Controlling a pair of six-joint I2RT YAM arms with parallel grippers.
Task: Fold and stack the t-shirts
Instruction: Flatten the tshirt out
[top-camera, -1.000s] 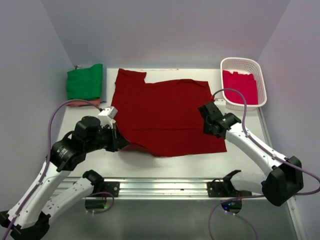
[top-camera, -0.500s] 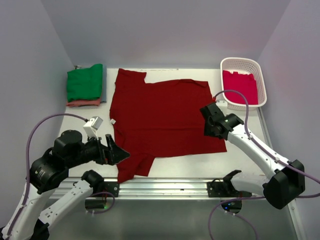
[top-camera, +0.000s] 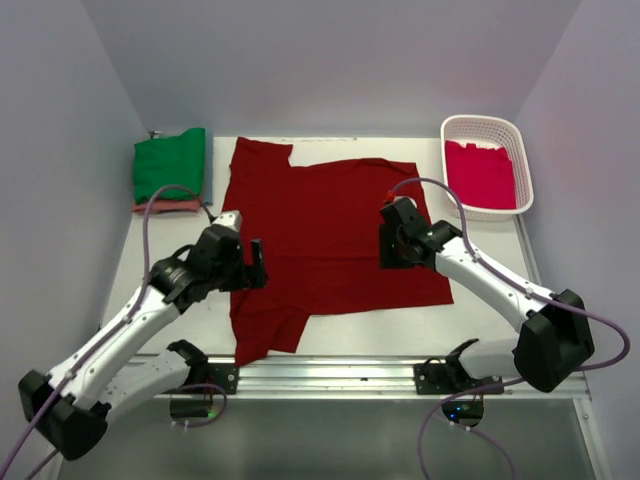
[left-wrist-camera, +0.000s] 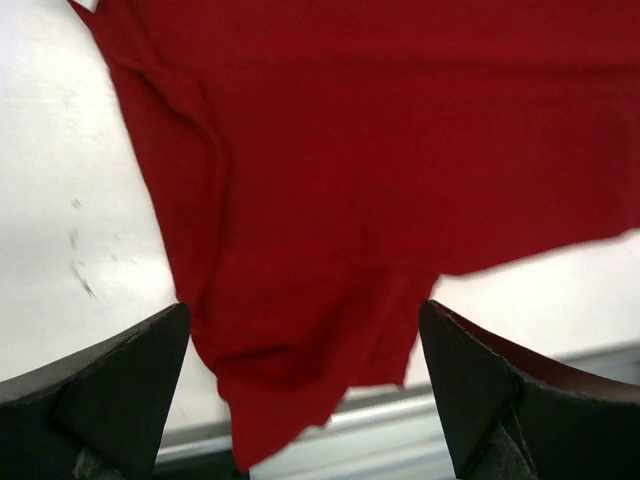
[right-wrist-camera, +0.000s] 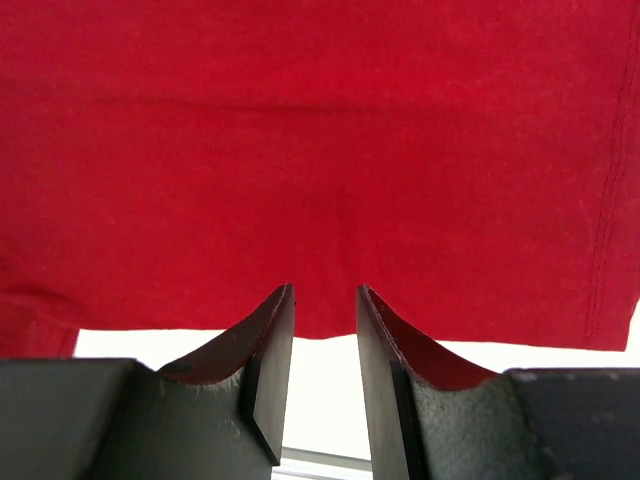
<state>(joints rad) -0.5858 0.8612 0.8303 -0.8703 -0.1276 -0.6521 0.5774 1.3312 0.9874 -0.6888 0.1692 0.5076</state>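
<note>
Dark red cloth, the large t-shirt (top-camera: 330, 230), lies spread across the middle of the bench (top-camera: 480, 320), one sleeve trailing toward the near edge. The left arm reaches low over the shirt's left side with the left gripper (top-camera: 252, 265). The right arm bends inward, the right gripper (top-camera: 390, 245) over the shirt's right part.

From the left wrist, the left gripper (left-wrist-camera: 302, 310) gapes wide and empty above the sleeve.

From the right wrist, the right gripper (right-wrist-camera: 325, 290) has its fingers a narrow gap apart, holding nothing, over the hem.
</note>
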